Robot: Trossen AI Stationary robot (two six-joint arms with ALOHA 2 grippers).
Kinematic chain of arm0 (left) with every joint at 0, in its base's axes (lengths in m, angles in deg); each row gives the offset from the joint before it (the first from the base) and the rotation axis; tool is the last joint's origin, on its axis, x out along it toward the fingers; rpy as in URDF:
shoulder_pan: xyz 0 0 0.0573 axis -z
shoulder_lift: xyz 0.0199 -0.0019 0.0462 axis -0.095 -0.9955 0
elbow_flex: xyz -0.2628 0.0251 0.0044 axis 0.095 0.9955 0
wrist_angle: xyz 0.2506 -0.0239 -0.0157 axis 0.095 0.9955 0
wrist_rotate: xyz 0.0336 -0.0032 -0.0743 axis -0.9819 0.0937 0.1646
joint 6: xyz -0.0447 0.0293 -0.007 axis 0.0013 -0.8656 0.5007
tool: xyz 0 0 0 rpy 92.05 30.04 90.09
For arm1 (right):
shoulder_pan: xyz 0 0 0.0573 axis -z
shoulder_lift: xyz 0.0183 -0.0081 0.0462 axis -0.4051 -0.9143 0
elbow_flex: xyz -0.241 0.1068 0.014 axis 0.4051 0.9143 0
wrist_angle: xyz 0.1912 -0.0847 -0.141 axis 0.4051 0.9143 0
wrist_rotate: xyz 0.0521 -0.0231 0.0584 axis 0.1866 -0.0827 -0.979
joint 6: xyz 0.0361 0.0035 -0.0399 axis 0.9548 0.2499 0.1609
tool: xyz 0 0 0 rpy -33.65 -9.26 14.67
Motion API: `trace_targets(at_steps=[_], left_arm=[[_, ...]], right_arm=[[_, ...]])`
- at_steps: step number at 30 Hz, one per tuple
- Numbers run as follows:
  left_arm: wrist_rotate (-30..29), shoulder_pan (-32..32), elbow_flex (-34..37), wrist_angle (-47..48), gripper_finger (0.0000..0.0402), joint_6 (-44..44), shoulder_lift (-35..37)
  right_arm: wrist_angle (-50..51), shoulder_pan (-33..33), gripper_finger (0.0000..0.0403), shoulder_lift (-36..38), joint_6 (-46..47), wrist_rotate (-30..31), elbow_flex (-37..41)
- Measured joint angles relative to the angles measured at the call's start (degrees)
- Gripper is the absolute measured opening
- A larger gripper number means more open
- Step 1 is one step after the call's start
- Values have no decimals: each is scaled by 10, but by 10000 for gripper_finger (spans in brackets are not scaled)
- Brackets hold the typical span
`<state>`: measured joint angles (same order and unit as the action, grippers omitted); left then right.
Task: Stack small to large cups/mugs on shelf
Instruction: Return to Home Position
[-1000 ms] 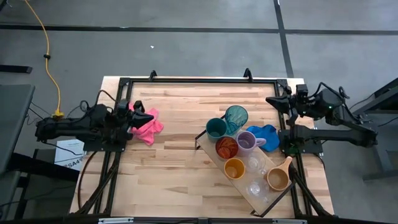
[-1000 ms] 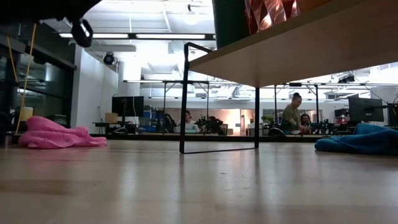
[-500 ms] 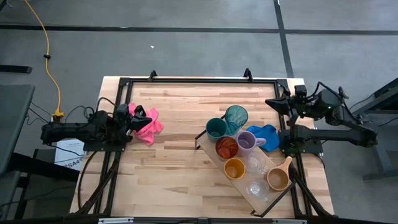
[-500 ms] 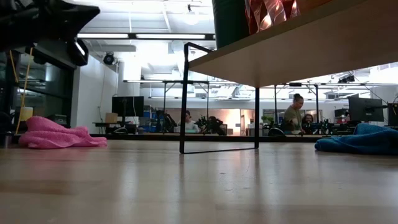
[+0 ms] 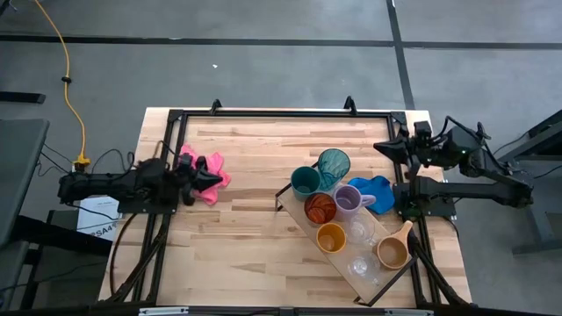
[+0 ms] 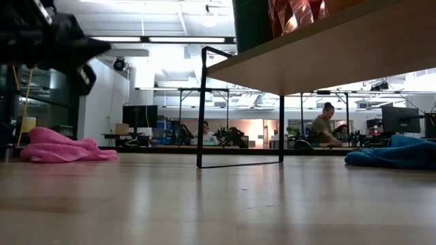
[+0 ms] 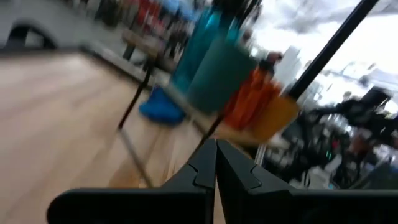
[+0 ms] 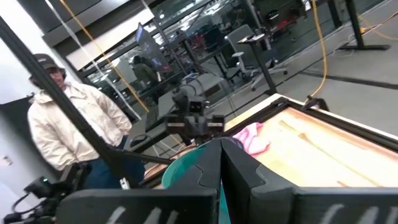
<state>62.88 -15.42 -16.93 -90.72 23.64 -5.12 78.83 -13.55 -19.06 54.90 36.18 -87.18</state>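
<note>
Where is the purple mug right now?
High view: the purple mug stands on the shelf, right half of the table, between the orange cup and the blue cloth.

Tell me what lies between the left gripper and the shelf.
In the high view, the edge of the pink cloth lies just past the left gripper; beyond it, only bare tabletop up to the shelf.
</note>
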Motion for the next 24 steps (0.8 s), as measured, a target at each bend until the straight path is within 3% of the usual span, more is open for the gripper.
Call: trace_targets(at_steps=[6, 18, 24], left_arm=[[23, 0, 0, 71, 0, 4, -1], [30, -1, 0, 69, 2, -10, -2], [30, -1, 0, 69, 2, -10, -2]], right_arm=[[0, 0, 0, 0, 0, -20, 0], [-1, 0, 0, 0, 50, -34, 0], [-50, -1, 0, 1, -5, -31, 39]])
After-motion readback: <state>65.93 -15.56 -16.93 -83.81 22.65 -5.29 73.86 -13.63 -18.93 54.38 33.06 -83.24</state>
